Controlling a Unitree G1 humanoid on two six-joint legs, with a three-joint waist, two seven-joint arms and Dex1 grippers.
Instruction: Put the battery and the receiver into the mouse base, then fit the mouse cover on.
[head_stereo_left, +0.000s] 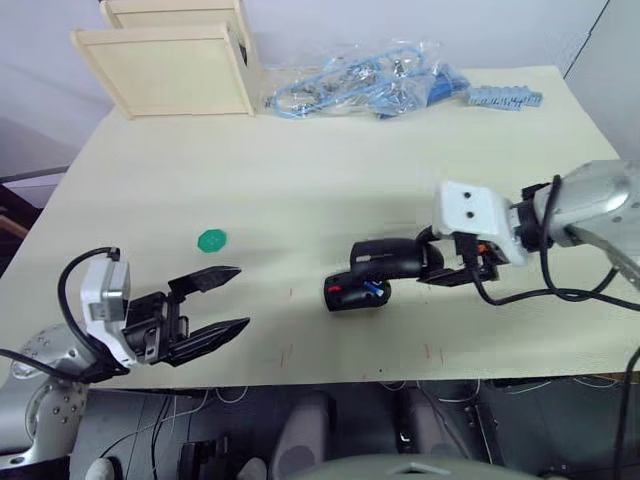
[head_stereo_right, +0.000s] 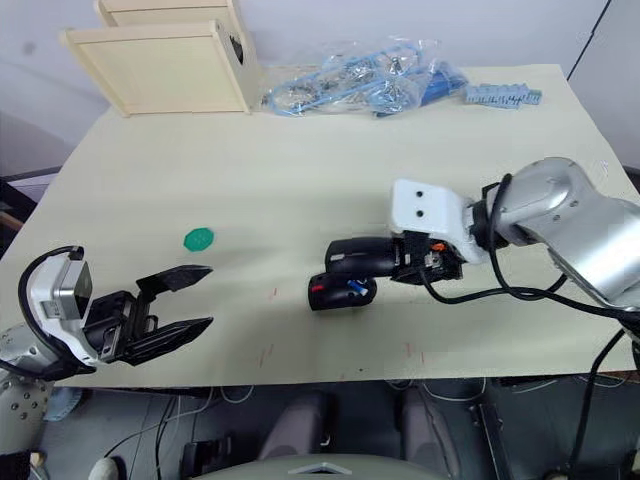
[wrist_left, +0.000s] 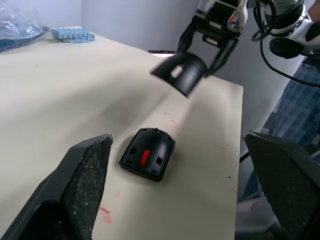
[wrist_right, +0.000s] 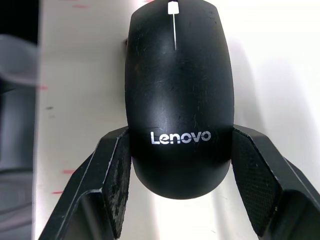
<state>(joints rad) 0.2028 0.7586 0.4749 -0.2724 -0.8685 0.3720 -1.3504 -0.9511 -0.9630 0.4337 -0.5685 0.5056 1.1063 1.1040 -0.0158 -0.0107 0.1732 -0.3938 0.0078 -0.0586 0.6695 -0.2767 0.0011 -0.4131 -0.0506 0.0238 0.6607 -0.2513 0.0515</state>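
Left end effector (head_stereo_left: 222, 301): released, at worktop (head_stereo_left: 330, 160) near edge. Mouse base (head_stereo_left: 352, 294): on worktop, battery (head_stereo_left: 374, 289) seated inside. Right end effector (wrist_right: 177, 167): grasping mouse cover (head_stereo_left: 385, 258), just beyond base. Green disc (head_stereo_left: 211, 240): well apart.

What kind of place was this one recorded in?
Probably a lab or workshop bench: a plain table with bagged blue parts, wooden boxes at its far edge, and loose cables under its near edge.

One mouse cover (head_stereo_left: 388, 257), one mouse base (head_stereo_left: 352, 295)
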